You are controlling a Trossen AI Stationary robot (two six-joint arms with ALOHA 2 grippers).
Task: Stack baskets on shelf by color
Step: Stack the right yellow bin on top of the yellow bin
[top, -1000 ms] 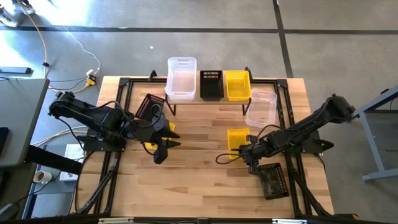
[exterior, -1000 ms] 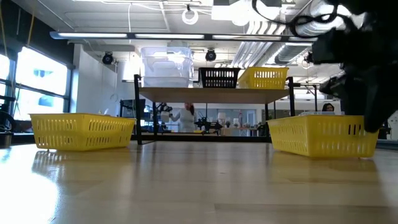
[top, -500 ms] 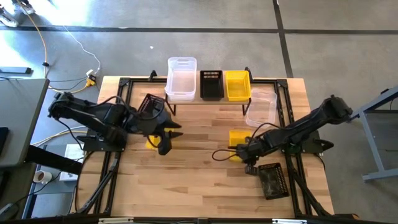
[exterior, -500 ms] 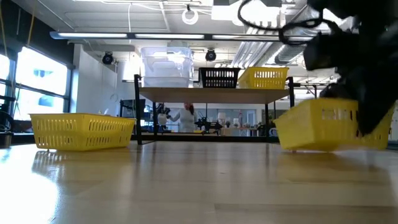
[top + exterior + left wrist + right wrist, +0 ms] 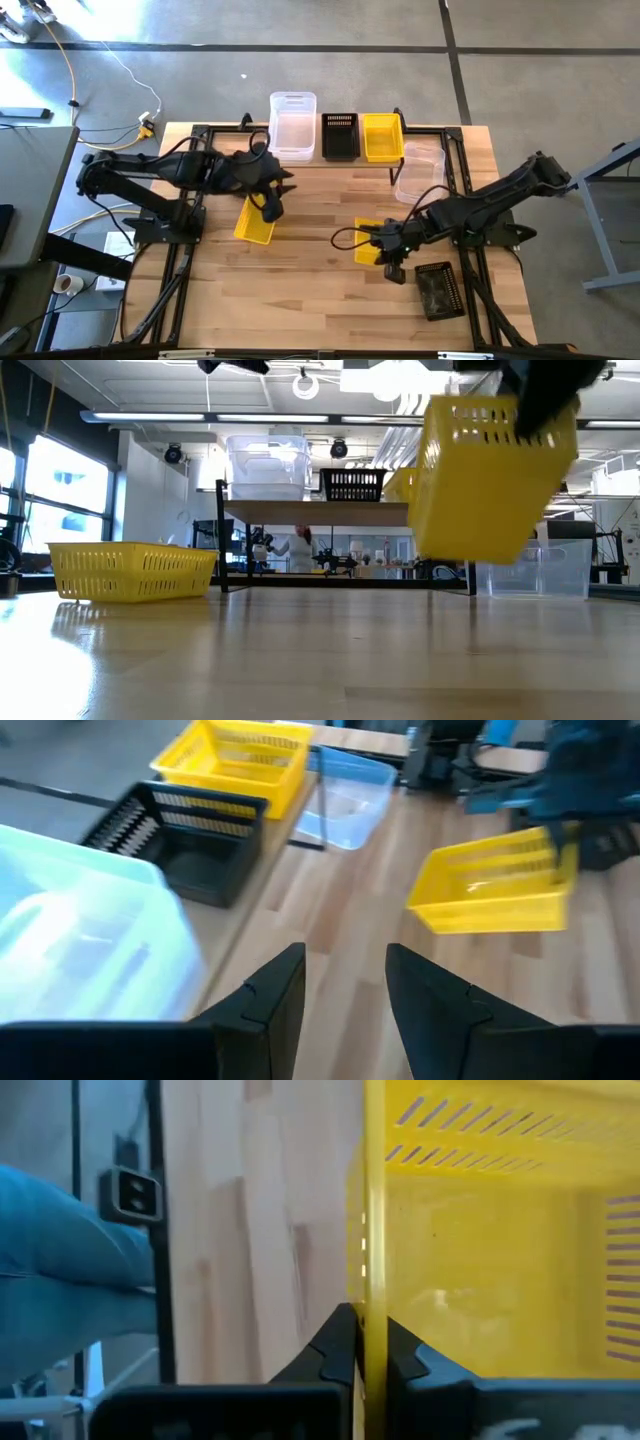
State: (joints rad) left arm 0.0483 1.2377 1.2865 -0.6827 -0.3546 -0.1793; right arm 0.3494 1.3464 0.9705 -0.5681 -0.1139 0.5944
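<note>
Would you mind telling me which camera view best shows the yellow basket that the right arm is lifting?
The low view: the lifted yellow basket hangs tilted, clear of the table. The right wrist view shows the right claw shut on its wall; the left wrist view shows it farther off, and the high view shows it partly hidden.

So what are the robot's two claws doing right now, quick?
Left gripper: open, holding nothing, hovering near the shelf.
Right gripper: shut on the rim of a yellow slotted plastic basket, lifted off the table.
</note>
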